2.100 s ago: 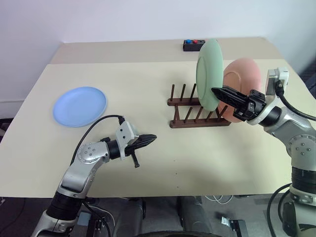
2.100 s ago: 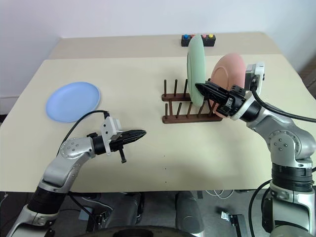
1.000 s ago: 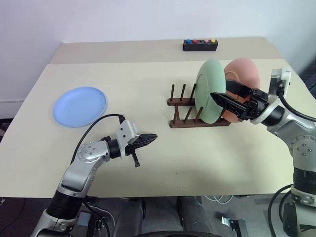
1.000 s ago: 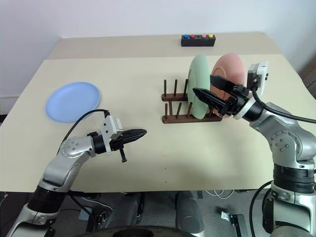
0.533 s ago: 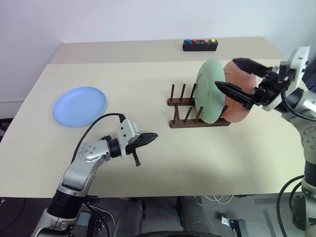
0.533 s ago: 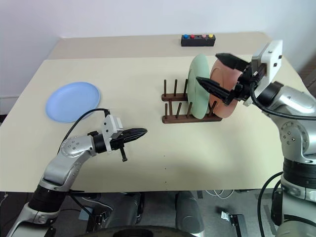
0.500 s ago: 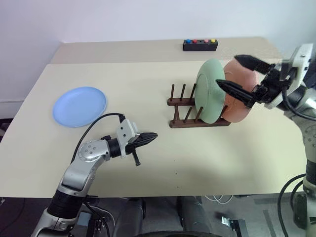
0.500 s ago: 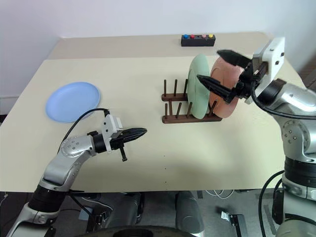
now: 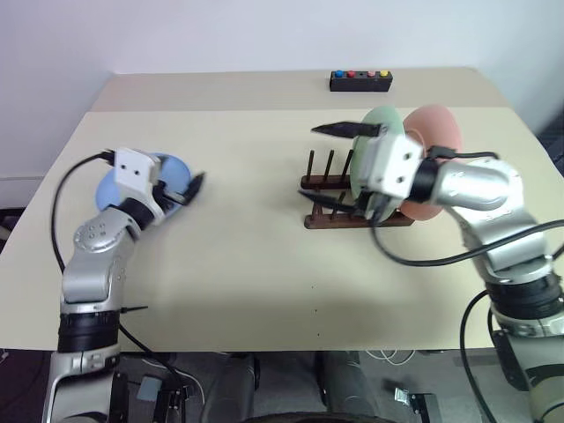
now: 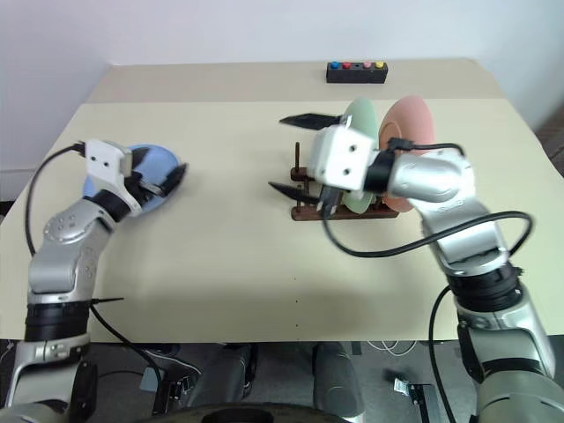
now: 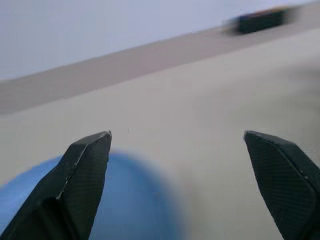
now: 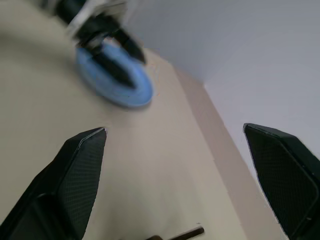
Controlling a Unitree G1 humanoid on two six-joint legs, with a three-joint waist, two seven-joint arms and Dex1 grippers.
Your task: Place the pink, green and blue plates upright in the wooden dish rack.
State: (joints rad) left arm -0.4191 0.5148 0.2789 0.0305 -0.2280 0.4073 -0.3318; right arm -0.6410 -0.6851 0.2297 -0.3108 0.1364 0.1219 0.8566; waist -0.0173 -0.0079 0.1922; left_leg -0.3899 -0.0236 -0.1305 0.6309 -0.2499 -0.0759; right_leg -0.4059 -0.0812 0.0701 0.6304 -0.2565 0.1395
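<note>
The blue plate (image 9: 173, 166) lies flat on the table at the left, partly covered by my left wrist. My left gripper (image 9: 183, 189) hovers at its right rim, open and empty, with the plate (image 11: 135, 200) just below its fingertips. The green plate (image 9: 385, 125) and the pink plate (image 9: 438, 129) stand upright side by side at the right end of the wooden dish rack (image 9: 328, 189). My right gripper (image 9: 331, 166) is open and empty, one finger above the other, in front of the rack's free left pegs and pointing left. Its wrist view looks across the table at the blue plate (image 12: 120, 85).
A small black box with coloured buttons (image 9: 359, 81) sits at the back of the table (image 9: 264, 264), behind the rack. The right forearm and its cable cross in front of the standing plates.
The green plate was lowered into the rack and released. My right gripper then swung left and rolled. My left arm swung left and up to the blue plate, and its gripper opened.
</note>
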